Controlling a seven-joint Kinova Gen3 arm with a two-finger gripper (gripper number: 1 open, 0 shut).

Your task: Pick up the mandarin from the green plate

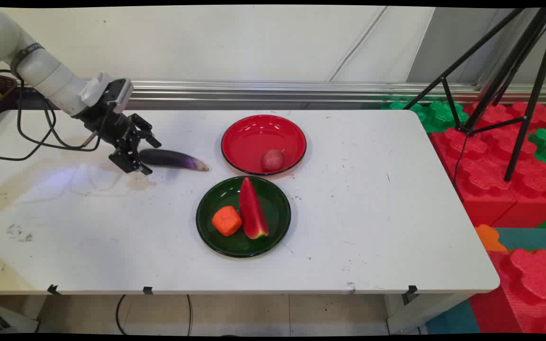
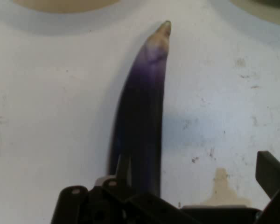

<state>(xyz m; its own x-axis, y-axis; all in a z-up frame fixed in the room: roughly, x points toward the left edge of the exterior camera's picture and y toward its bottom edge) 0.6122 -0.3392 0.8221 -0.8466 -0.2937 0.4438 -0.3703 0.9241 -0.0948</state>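
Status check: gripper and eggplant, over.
Gripper open, low at the eggplant's dark end, fingers either side. Eggplant flat on table. Red plate beyond its tip.

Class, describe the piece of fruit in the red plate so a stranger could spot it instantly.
Start at the white table and find the two round plates near its middle. Take the red plate, the one nearer the wall. The small reddish fruit with a stem lies alone at its near rim, unlike the green plate, which holds two pieces.

no readable text, no labels, no brands, no numbers, no signs anywhere
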